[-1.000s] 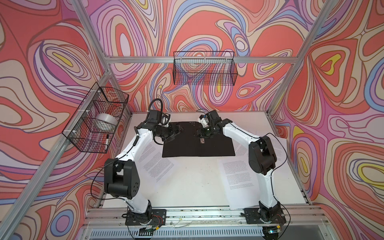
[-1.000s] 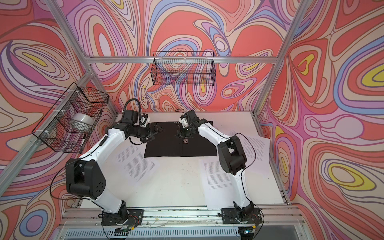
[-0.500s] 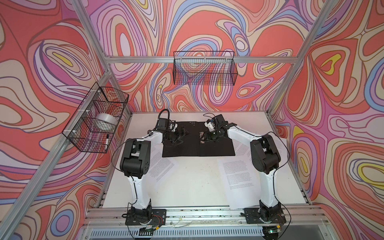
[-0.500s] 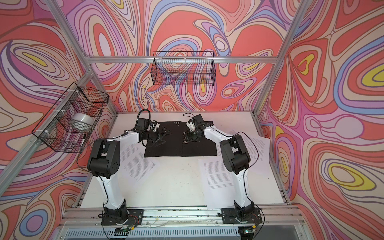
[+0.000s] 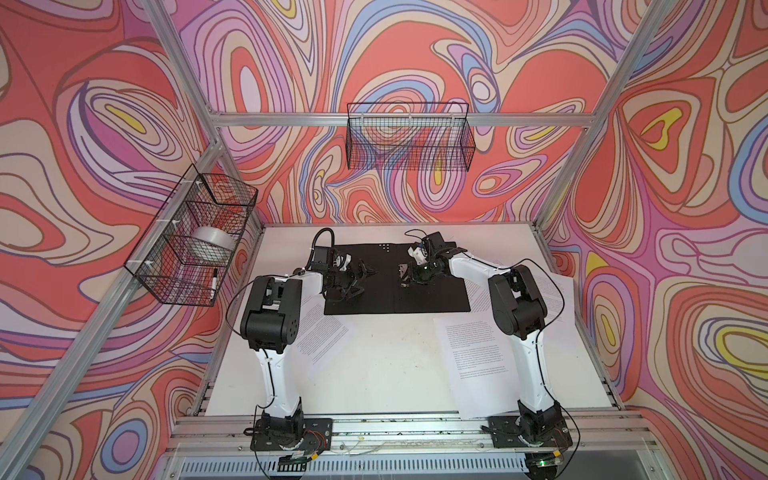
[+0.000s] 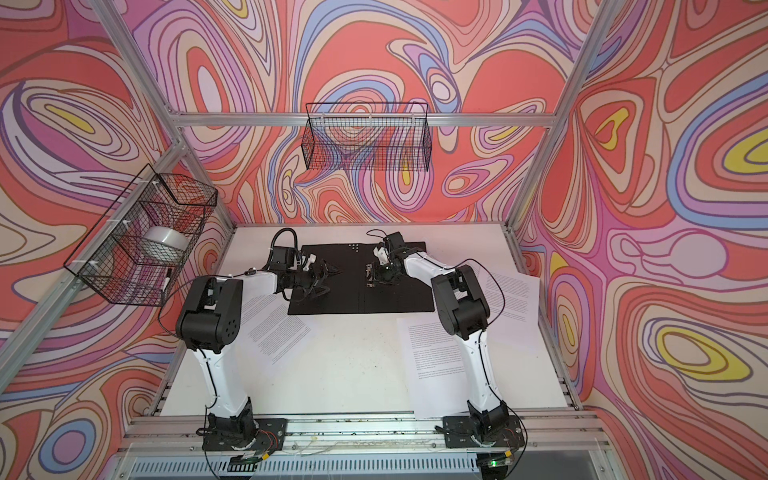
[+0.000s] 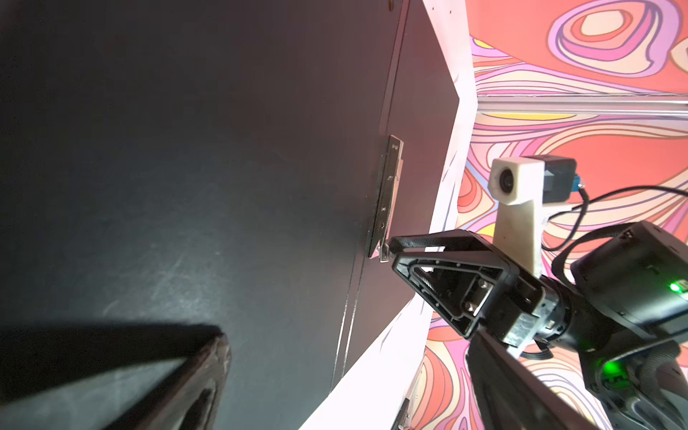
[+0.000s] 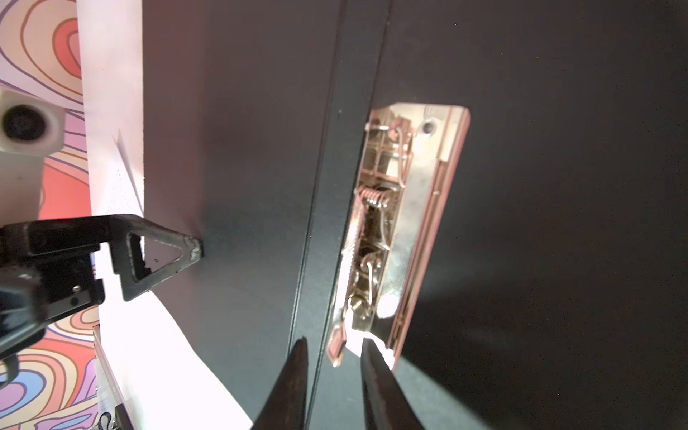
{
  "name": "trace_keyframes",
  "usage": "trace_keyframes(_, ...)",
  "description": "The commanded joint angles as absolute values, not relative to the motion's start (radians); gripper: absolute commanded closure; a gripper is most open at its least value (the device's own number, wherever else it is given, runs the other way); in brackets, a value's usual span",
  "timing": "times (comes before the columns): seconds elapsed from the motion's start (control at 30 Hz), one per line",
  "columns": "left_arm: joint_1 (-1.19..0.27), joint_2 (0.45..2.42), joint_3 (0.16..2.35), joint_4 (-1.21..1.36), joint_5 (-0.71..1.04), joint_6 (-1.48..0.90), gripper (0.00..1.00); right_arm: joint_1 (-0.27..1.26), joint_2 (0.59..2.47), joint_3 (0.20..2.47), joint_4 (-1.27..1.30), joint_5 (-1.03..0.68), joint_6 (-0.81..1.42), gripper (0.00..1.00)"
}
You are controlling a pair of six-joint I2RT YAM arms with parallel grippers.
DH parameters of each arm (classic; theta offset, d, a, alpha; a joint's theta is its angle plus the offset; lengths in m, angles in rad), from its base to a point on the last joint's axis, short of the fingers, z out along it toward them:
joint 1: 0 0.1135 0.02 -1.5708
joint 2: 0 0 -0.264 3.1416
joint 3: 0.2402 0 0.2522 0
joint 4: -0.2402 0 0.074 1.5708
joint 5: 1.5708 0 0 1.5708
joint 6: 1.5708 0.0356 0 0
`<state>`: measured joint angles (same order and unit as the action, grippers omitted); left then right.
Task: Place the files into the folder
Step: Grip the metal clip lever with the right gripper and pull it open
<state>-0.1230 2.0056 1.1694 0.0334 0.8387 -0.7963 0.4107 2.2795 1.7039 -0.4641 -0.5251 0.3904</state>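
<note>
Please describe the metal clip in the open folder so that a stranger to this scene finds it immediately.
At the far end of the white table, a black folder lies open. Just right of its centre fold, by the right gripper, sits the metal clip. It is the only shiny silver part on the black card.

Both top views are bright, evenly lit and sharp, with lines bowing toward the edges. Wrist views run dimmer — the white worktop (image 7: 463, 74) glares out, and a soft-edged shadow crosses the black folder (image 7: 186, 149).
</note>
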Motion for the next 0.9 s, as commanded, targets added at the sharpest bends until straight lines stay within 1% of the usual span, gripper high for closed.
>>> trace_keyframes(0.0,-0.115,2.022,1.138,-0.099,0.744,-0.764,0.0,0.405,2.319,1.74,-0.469,-0.539,0.392,0.76)
trace_keyframes(0.13,-0.116,2.026,1.142,-0.104,0.744,-0.759,0.0,0.405,2.328,1.739,-0.461,-0.542,0.4,0.81)
trace_keyframes(0.2,-0.115,2.028,1.144,-0.109,0.74,-0.758,0.0,0.405,2.329,1.738,-0.463,-0.544,0.401,0.86)
trace_keyframes(0.33,-0.115,2.026,1.15,-0.11,0.735,-0.758,0.0,0.405,2.323,1.719,-0.46,-0.541,0.402,0.9)
trace_keyframes(0.5,-0.115,2.038,1.167,-0.145,0.715,-0.744,0.0,0.405,2.32,1.704,-0.456,-0.531,0.406,0.98)
trace_keyframes(0.63,-0.113,2.04,1.169,-0.163,0.696,-0.741,0.0,0.4,2.317,1.687,-0.459,-0.523,0.402,1.0)
trace_keyframes(0.87,-0.097,2.059,1.18,-0.228,0.642,-0.724,0.0,0.381,2.311,1.643,-0.459,-0.496,0.402,1.0)
